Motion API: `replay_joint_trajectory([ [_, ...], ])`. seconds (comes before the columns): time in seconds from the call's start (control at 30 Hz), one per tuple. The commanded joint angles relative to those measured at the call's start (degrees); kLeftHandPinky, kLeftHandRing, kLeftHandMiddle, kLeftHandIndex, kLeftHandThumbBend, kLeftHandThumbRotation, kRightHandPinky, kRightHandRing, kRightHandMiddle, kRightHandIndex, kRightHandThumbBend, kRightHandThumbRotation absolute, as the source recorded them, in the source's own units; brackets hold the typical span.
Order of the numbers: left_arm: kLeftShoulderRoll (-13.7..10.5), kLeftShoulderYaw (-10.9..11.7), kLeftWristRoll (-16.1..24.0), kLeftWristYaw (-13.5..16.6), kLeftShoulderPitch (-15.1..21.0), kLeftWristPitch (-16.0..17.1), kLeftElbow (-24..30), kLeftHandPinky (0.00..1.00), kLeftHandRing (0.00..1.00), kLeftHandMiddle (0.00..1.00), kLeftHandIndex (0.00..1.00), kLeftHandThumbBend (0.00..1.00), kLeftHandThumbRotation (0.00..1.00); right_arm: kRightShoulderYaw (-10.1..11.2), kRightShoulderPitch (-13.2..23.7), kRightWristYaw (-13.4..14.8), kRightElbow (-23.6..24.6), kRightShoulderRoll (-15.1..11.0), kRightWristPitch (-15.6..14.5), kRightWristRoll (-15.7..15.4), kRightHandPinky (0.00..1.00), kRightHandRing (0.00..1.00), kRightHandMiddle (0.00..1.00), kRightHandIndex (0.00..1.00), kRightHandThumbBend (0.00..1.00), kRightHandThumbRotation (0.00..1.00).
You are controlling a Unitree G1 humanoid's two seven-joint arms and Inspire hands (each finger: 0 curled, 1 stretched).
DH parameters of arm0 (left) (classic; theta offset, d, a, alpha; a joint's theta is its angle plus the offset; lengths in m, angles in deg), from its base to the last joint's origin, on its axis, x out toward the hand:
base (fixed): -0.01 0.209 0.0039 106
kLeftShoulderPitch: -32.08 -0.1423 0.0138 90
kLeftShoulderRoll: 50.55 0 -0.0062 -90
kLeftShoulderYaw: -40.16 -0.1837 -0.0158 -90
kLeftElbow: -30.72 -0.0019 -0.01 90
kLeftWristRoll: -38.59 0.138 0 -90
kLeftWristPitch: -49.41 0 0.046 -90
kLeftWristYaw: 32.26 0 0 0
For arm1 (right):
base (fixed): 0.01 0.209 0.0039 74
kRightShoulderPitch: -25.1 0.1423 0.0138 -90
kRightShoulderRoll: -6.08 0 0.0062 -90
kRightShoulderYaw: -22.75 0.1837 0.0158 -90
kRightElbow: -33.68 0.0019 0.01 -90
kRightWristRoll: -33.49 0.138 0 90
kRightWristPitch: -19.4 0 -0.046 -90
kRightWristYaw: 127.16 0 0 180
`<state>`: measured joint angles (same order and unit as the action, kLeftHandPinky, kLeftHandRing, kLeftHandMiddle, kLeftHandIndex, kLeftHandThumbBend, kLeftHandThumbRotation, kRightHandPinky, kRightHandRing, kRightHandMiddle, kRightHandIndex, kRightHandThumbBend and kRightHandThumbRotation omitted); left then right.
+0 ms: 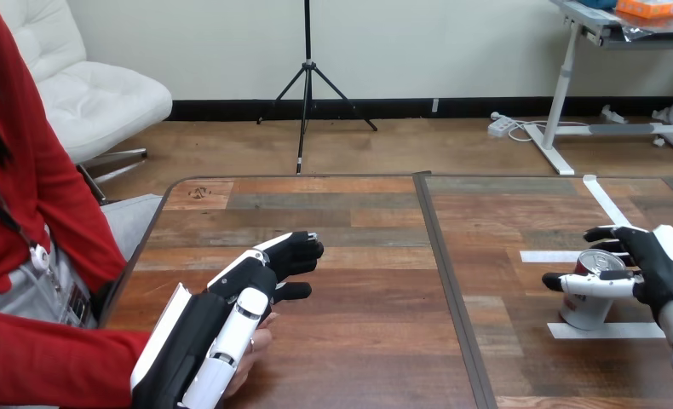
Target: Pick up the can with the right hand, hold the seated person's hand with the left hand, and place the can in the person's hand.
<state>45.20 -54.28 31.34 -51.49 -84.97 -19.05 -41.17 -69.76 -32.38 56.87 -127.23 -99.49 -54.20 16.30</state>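
Head view: the robot's right hand (657, 264) is open around a can (587, 307) at the right side of a wooden table (359, 256). Its white-shelled thumb crosses the front of the can and its black fingers curve round the far side. The can is a short cylinder with a silvery metal top rim and a pale body bearing a red band. Its base is at a strip of white tape (623, 331) on the planks. At the near left corner, the robot's left hand (248, 294) lies over the person's hand (261, 342), which reaches in from a red sleeve (52, 358) and shows under the robot's palm. The left hand's fingers stretch forward, nearly straight, with the thumb out to the side, not curled round the person's hand. The tabletop is a patchwork of brown and grey boards, split by a dark seam (448, 281) running front to back. The two robot hands are well apart.
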Motion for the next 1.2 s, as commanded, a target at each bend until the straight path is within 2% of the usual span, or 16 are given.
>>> replay_joint_trajectory([
  [0.0,0.0,0.7,-0.6,0.0,2.9,2.1,0.3,0.77,0.84,0.82,0.79,0.21,0.97,-1.0,5.1,1.2,-0.3,0.5,0.2,-0.8,0.66,0.71,0.72,0.73,0.94,0.13],
  [0.1,0.2,0.7,-0.7,0.2,2.8,2.0,0.4,0.77,0.83,0.81,0.79,0.21,0.97,-0.2,5.3,1.0,-0.5,0.9,0.2,0.1,0.63,0.68,0.7,0.71,0.93,0.1],
  [0.4,0.2,0.9,-0.6,0.1,2.9,2.3,0.3,0.76,0.83,0.81,0.78,0.21,0.97,-1.2,5.8,1.2,-1.1,1.0,-0.7,-0.5,0.52,0.58,0.62,0.64,0.89,0.06],
  [0.5,0.3,1.0,-0.1,0.5,2.7,2.0,0.6,0.76,0.83,0.81,0.78,0.22,0.97,-1.8,5.7,1.1,-1.0,0.7,0.6,-1.0,0.49,0.55,0.59,0.62,0.88,0.05],
  [0.57,0.4,1.0,-0.3,0.4,2.8,2.3,0.4,0.76,0.83,0.81,0.78,0.21,0.97,-1.7,5.7,1.2,-1.2,0.9,0.2,-0.9,0.47,0.53,0.57,0.6,0.88,0.04],
  [1.17,0.3,1.6,-0.2,1.1,3.1,1.8,0.7,0.74,0.82,0.8,0.78,0.22,0.98,-3.6,5.8,2.0,-1.7,0.6,-0.7,-3.0,0.46,0.5,0.53,0.54,0.88,0.0],
])
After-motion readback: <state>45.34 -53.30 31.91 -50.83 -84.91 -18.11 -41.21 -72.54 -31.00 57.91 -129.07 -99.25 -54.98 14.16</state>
